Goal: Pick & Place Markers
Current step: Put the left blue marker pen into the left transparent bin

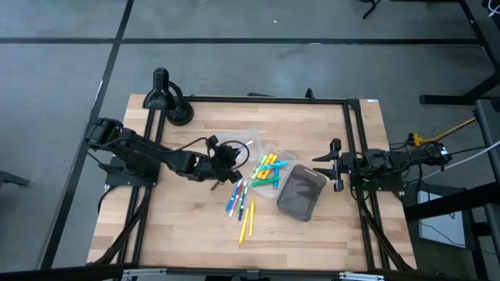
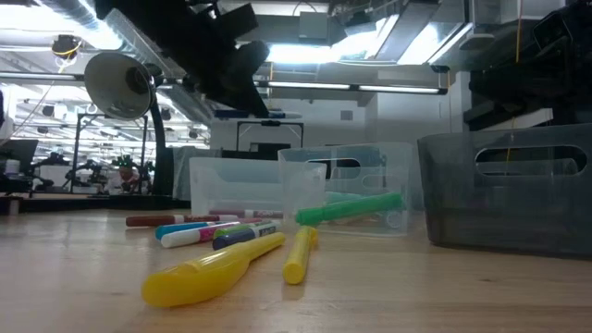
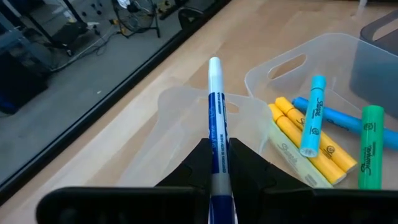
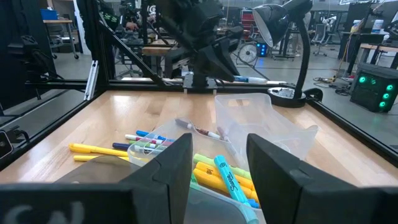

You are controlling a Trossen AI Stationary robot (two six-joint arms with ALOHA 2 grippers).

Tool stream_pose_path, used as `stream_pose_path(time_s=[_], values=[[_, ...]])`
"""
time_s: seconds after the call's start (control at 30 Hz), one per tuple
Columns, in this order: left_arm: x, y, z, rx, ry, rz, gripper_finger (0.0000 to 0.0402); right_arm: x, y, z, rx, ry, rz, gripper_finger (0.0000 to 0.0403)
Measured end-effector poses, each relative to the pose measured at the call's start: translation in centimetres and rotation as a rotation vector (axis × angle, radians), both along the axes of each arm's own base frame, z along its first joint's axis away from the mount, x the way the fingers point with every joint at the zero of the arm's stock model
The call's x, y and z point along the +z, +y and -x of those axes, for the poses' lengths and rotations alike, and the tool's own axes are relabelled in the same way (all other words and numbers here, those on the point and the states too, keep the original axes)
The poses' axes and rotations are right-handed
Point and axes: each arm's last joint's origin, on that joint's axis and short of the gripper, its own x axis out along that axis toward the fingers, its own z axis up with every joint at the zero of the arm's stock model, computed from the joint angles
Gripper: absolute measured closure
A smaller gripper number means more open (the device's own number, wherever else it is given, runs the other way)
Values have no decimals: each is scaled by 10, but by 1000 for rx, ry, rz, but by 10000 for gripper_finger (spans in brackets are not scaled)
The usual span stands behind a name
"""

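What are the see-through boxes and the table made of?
The clear trays look like thin, slightly frosted plastic: the table shows through their walls. The table looks like wood with a smooth pale finish: you can see plank lines and grain. The dark bin is probably smoky plastic too.

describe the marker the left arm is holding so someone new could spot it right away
Start at the clear plastic trays in the middle of the wooden table. Just left of them, the left gripper is shut on a thin blue-and-white marker. It is the only marker lifted off the table.
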Motion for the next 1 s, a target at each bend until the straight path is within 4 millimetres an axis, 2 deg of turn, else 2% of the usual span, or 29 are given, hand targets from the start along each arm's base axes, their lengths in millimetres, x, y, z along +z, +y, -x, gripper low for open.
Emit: stream_pose_path(time_s=[1.0], values=[[-2,60,-8,-92,43,177,371,0,0,0,0,0,0,251]])
